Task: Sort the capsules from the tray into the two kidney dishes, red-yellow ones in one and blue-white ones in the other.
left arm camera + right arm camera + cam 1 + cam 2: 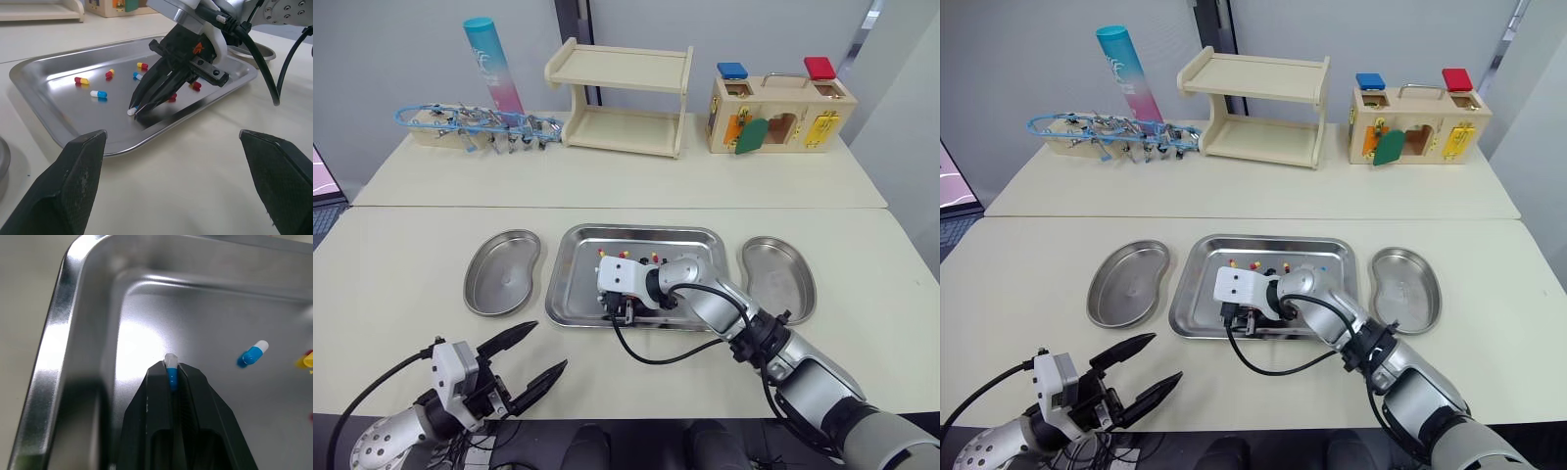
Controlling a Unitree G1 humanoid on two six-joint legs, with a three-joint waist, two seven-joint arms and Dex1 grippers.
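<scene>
Right tool [137, 106] pinches a blue-white capsule [170, 361] — seemingly touching the tray [578, 276] — left tool [548, 345] spread apart.

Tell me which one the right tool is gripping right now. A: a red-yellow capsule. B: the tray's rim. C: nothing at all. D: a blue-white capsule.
D: the right tool is shut on a blue-white capsule, whose white end pokes out at the tip, just over the tray.

the jaws of the right gripper [171, 374] hide only part of the blue-white capsule [170, 362] they pinch.
</scene>
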